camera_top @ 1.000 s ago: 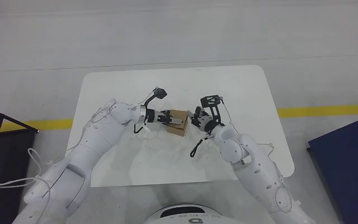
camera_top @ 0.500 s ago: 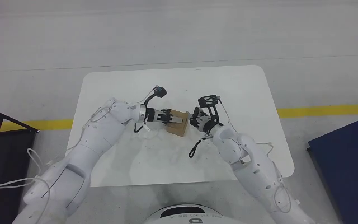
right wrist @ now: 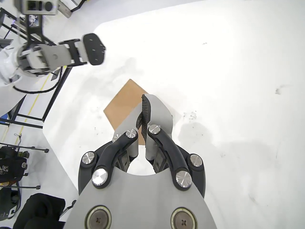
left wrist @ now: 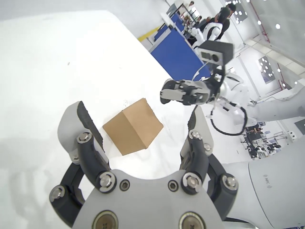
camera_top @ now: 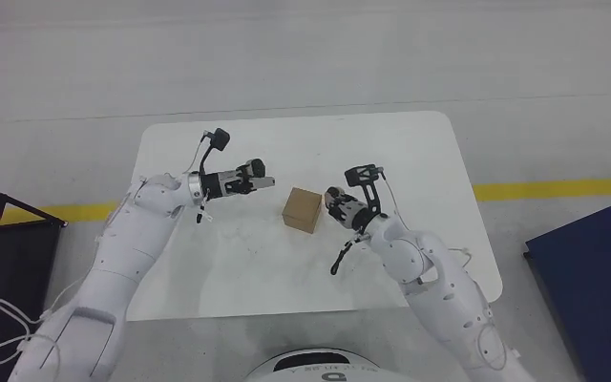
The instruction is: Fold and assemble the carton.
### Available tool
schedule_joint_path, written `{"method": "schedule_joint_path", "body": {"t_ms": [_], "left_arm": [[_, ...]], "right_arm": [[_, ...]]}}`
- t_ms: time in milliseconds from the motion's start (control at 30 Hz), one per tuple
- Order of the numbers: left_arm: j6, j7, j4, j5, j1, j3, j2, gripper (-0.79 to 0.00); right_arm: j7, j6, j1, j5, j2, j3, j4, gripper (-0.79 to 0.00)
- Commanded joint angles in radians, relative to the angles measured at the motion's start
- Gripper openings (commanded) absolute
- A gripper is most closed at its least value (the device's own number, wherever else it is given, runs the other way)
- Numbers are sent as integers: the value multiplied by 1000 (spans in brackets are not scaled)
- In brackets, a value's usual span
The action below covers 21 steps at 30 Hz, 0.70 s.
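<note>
The brown carton (camera_top: pixel 303 210) stands closed as a small box in the middle of the white table (camera_top: pixel 410 153). My left gripper (camera_top: pixel 260 179) hovers to its left and a little farther back, apart from it, open. In the left wrist view the fingers (left wrist: pixel 81 117) spread wide with the carton (left wrist: pixel 133 129) beyond them. My right gripper (camera_top: pixel 331 202) sits just off the carton's right side, shut with nothing in it. In the right wrist view its pads (right wrist: pixel 145 107) press together in front of the carton (right wrist: pixel 124 106). The left gripper (right wrist: pixel 94 48) shows beyond.
The tabletop around the carton is bare, with faint scuff marks (right wrist: pixel 281 89). A dark frame (camera_top: pixel 24 215) stands off the table's left edge and a blue panel (camera_top: pixel 573 258) off its right. A yellow floor line (camera_top: pixel 544 189) runs beneath the table.
My left gripper has come away from the carton's left side, drawn back to the left and risen. The right gripper has eased slightly off the right side. The carton sits flatter.
</note>
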Motion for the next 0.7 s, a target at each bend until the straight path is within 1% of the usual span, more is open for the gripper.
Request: {"method": "schedule_joint_path", "body": {"t_ms": [0, 133, 233, 333, 433, 567, 633, 667], "left_arm": [[0, 1, -5, -2, 6, -2, 2, 0], [0, 1, -5, -2, 6, -2, 2, 0], [0, 1, -5, -2, 6, -2, 2, 0], [0, 1, -5, -2, 6, -2, 2, 0], [0, 1, -5, -2, 6, -2, 2, 0], [0, 1, -5, -2, 6, -2, 2, 0], [0, 1, -5, -2, 6, -2, 2, 0], [0, 1, -5, -2, 6, -2, 2, 0]], "right_arm": [[29, 16, 3, 14, 0, 3, 23, -785], [55, 33, 16, 37, -2, 1, 55, -785], [91, 14, 69, 53, -11, -44, 94, -785], [104, 31, 117, 55, -23, -92, 128, -785], [76, 57, 110, 67, -23, -74, 144, -785], [67, 51, 77, 80, -16, -40, 127, -785], [90, 29, 80, 82, -18, -60, 118, -785], [119, 3, 92, 82, -21, -91, 116, -785]]}}
